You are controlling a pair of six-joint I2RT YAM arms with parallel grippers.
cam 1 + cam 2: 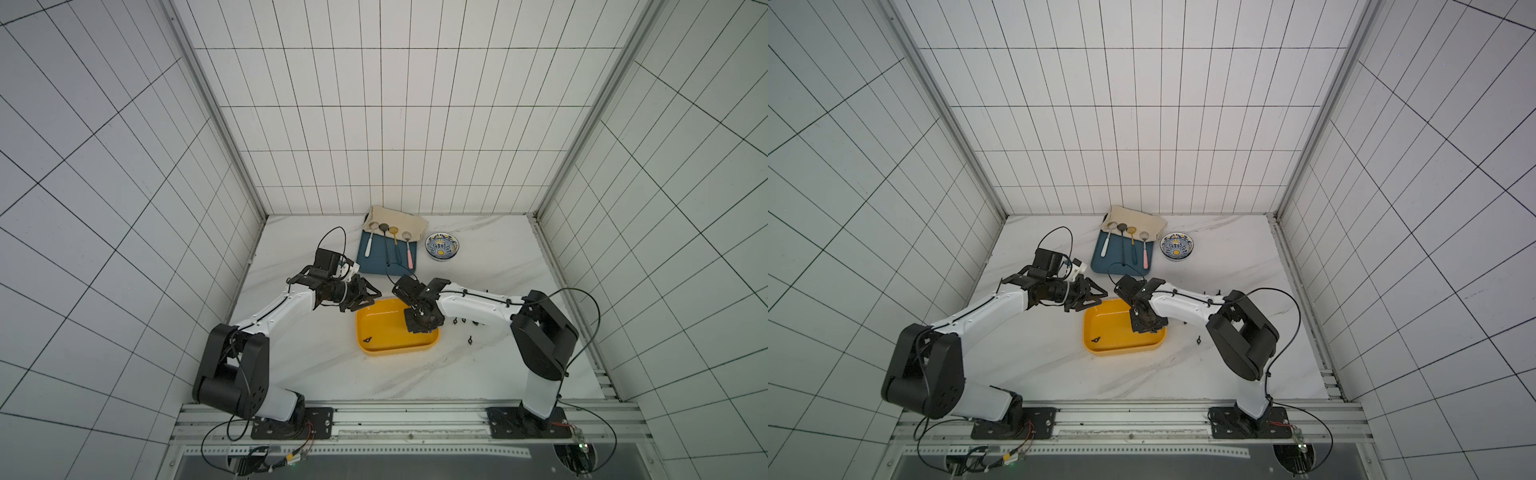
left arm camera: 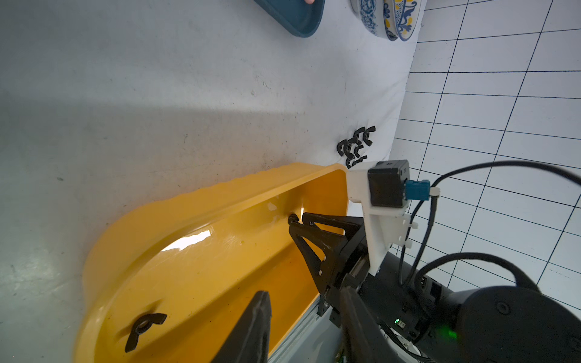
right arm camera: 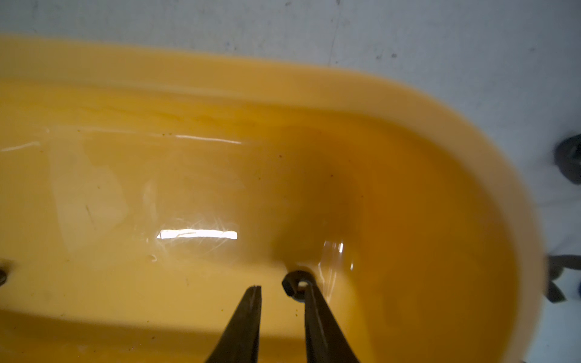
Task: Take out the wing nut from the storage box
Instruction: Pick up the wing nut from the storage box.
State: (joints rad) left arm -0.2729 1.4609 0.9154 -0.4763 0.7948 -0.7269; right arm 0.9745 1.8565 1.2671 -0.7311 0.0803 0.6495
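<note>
**Pinching a tiny wing nut off a glossy floor**

Down in the shallow yellow plastic storage box (image 3: pixel 283 78), the right claw (image 3: pixel 280 286) has its jaws a little apart, clamped on nothing. A small black wing nut (image 3: pixel 287 284) touches the tip of one finger, at the gap. It looks light, hard and stiff, and likely to skate on the shiny floor, so the hold should straddle its wings squarely. A second black wing nut (image 1: pixel 367 340) lies well away from this claw, at the box's other end. The left claw (image 1: pixel 371 300) hovers with jaws apart, empty.

Storage box (image 1: pixel 386 324): glossy yellow plastic w/ glare. Wing nut (image 1: pixel 367 340), 8 o'clock inside it: matt black. Table (image 1: pixel 332 374): smooth marble-look, faintly scuffed.
</note>
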